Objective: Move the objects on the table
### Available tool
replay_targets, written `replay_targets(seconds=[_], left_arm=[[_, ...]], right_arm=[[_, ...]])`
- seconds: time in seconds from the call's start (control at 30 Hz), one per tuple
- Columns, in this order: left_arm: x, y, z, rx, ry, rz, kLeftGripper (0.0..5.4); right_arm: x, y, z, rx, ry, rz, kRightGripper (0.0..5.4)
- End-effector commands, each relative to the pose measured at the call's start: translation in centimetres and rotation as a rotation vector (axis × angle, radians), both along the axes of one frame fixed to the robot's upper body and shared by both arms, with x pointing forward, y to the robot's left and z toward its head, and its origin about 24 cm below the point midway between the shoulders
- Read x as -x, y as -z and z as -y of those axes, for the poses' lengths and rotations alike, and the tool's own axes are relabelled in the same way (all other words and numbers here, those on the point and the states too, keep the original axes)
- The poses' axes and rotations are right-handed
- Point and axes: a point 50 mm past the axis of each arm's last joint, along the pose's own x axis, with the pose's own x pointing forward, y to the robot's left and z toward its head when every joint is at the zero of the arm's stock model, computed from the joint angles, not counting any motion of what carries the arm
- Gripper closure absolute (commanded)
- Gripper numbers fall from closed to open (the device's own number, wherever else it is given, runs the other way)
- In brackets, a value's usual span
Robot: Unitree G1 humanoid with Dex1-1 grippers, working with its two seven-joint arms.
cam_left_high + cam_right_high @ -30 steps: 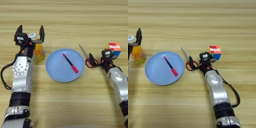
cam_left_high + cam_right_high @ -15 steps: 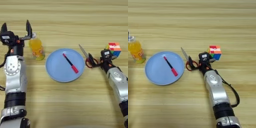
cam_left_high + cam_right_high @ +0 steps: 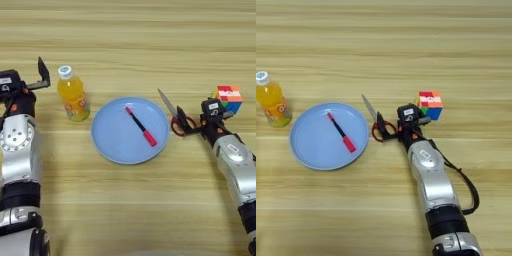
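Note:
An orange-juice bottle (image 3: 72, 100) with a white cap stands upright on the table (image 3: 130, 40), left of the light-blue plate (image 3: 112, 142). A red-and-black pen (image 3: 141, 126) lies slanted in the plate. Red-handled scissors (image 3: 176, 117) lie just right of the plate, blades pointing away from me. A multicoloured puzzle cube (image 3: 229, 97) sits further right. My left gripper (image 3: 20, 75) is open at the left edge, clear of the bottle, with only one finger (image 3: 43, 76) showing. My right gripper (image 3: 402, 121) is open between scissors and cube, one finger (image 3: 380, 121) over the scissors' handles.
The plate takes up the middle of the table between my two arms. Bare wood stretches across the far side and along the near edge.
My left gripper has drawn away to the left from around the bottle, which stays standing. The right arm, scissors, cube and pen have not moved.

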Motion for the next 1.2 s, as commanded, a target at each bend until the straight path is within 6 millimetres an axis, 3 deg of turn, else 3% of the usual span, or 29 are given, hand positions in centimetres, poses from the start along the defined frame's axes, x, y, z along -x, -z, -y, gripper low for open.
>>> replay_targets(seconds=[0.03, 0.27, 0.4, 0.53, 0.67, 0.83, 1.2], left_arm=[[-0.5, 0.5, -0.5, 0.000, -0.013, -0.057, 0.03], [-0.7, 1.4, -0.8, -0.018, -0.034, -0.117, 0.03], [-0.7, 1.7, -0.7, -0.021, -0.042, -0.129, 0.03], [-0.8, 1.8, -0.7, -0.022, -0.046, -0.134, 0.03], [-0.9, 1.8, -0.6, -0.023, -0.047, -0.135, 0.03], [-0.9, 1.9, -0.6, -0.026, -0.047, -0.136, 0.03], [-0.7, 1.8, -0.5, -0.026, -0.045, -0.131, 0.03]], right_arm=[[-0.1, -0.5, 0.0, 0.000, 0.000, 0.024, 0.00], [-0.1, -0.6, 0.1, -0.001, -0.001, 0.028, 0.00], [0.3, -1.6, -0.3, 0.032, -0.029, 0.076, 0.00], [1.8, -5.3, -3.2, 0.087, -0.191, 0.178, 0.00], [2.1, -6.6, -5.5, 0.067, -0.320, 0.130, 0.00], [1.9, -6.5, -7.4, 0.066, -0.406, 0.046, 0.00], [0.8, -3.4, -10.1, 0.137, -0.511, -0.117, 0.00]])
